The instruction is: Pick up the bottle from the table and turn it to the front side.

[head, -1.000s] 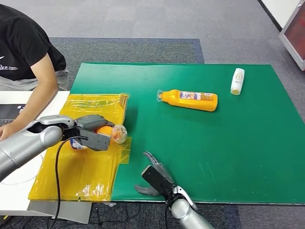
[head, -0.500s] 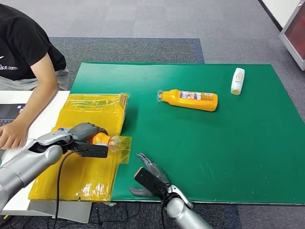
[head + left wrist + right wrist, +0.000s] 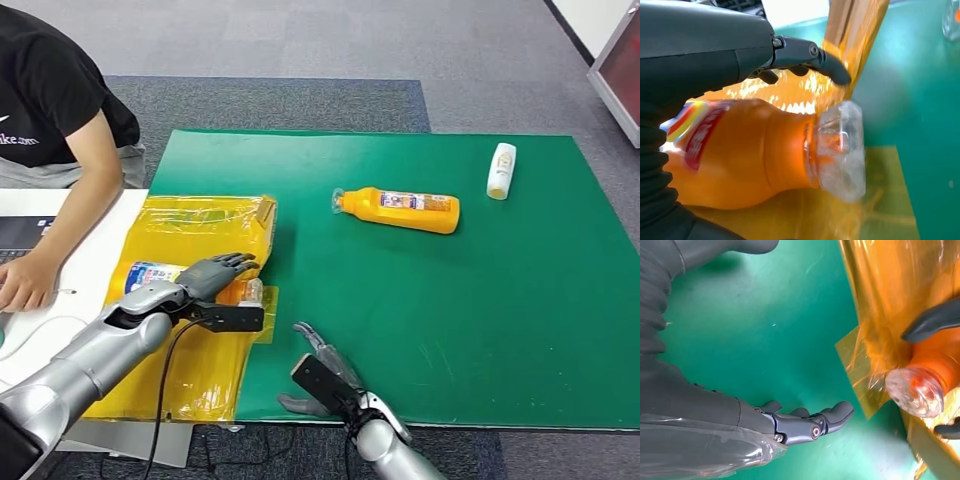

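Green counter (image 3: 453, 330) over grey carpeted floor (image 3: 302, 40); person (image 3: 53, 110) seated past its left edge. Yellow plastic sheet (image 3: 181, 370) at the counter's near-left corner. On that sheet, orange bottle (image 3: 749, 155) lying flat, left hand (image 3: 204, 285) over it, fingers (image 3: 810, 52) stretched above, grasp cannot be told. Right hand (image 3: 324, 375) at the near edge, fingers (image 3: 817, 422) spread, holding nothing.

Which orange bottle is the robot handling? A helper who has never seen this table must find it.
On the green mat, look to the yellow plastic sheet at its left end. The bottle lies there under the left hand, unlike the other orange bottle lying alone mid-mat.
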Available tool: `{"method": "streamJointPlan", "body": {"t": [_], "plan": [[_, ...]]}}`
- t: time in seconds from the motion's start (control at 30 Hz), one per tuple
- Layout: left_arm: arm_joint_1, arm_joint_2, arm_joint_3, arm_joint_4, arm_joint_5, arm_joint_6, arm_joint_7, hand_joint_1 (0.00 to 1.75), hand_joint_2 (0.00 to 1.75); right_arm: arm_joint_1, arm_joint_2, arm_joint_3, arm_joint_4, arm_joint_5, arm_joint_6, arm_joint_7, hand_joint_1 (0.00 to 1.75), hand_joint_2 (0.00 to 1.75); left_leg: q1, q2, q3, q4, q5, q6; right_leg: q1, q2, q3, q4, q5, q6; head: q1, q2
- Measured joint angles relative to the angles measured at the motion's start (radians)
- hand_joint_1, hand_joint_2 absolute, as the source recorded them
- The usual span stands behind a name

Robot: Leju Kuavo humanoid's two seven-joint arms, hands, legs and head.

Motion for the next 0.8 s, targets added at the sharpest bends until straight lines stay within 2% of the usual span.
{"method": "streamJointPlan", "body": {"t": [0.33, 0.6, 0.8], "plan": [[0.005, -0.052, 0.017, 0.003, -0.020, 0.040, 0.010, 0.00, 1.75, 0.027, -0.012, -0.018, -0.037, 0.009, 0.008, -0.001, 0.00, 1.75, -0.001, -0.001, 0.000, 0.000, 0.000, 0.001, -0.001, 0.000, 0.001, 0.000, -0.001, 0.002, 0.000, 0.000], [0.024, -0.094, 0.060, -0.023, 0.024, 0.065, -0.013, 0.00, 1.75, 0.039, -0.013, -0.026, -0.053, 0.014, 0.005, 0.004, 0.00, 1.75, -0.002, -0.001, 0.000, 0.000, 0.000, 0.002, -0.002, -0.001, 0.001, 0.000, -0.002, 0.004, 0.000, 0.000], [0.083, -0.129, 0.136, -0.163, 0.174, 0.182, -0.089, 0.00, 1.75, 0.053, -0.013, -0.032, -0.063, 0.009, -0.015, 0.002, 0.00, 1.75, -0.004, -0.001, 0.000, 0.000, -0.001, 0.003, -0.004, -0.001, 0.001, 0.000, -0.002, 0.005, 0.000, 0.000]]}}
